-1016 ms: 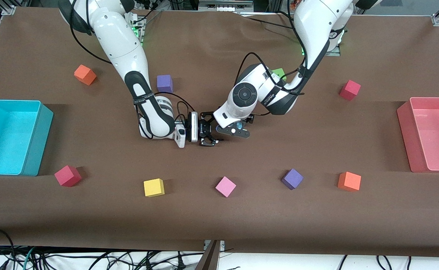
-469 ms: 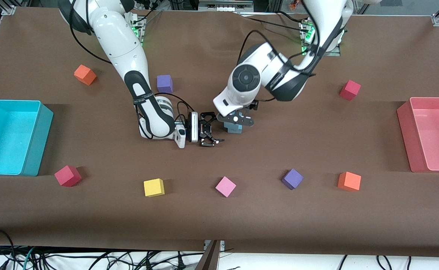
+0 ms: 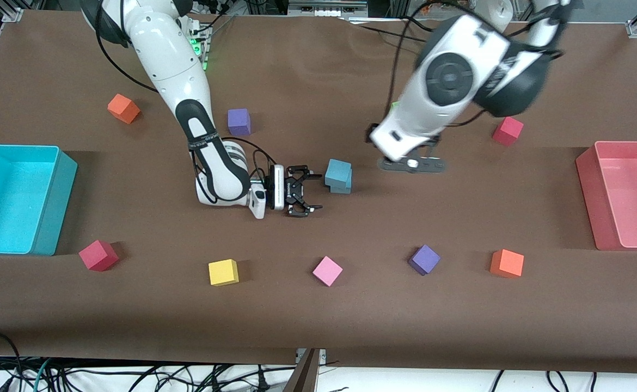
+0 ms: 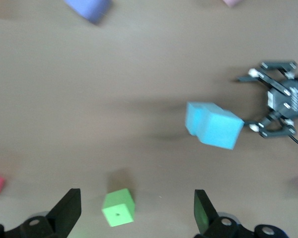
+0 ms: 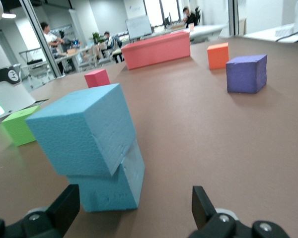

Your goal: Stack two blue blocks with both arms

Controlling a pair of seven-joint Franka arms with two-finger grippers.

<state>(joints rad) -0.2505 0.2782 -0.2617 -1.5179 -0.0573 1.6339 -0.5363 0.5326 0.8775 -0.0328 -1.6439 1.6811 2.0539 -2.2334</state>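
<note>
On the brown table [image 3: 318, 326], 2 blue blocks [image 3: 338, 176] sit stacked; left gripper [image 3: 412, 165] and right gripper [image 3: 305, 191] fingers spread, empty.

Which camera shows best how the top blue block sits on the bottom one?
The right wrist view: the top blue block sits skewed, overhanging the bottom one. The front view and left wrist view look down, showing only the offset.

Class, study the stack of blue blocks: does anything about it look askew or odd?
Yes. The top blue block sits twisted and off-centre on the bottom blue block, overhanging one edge. Both the right gripper and left gripper are open and clear.
</note>
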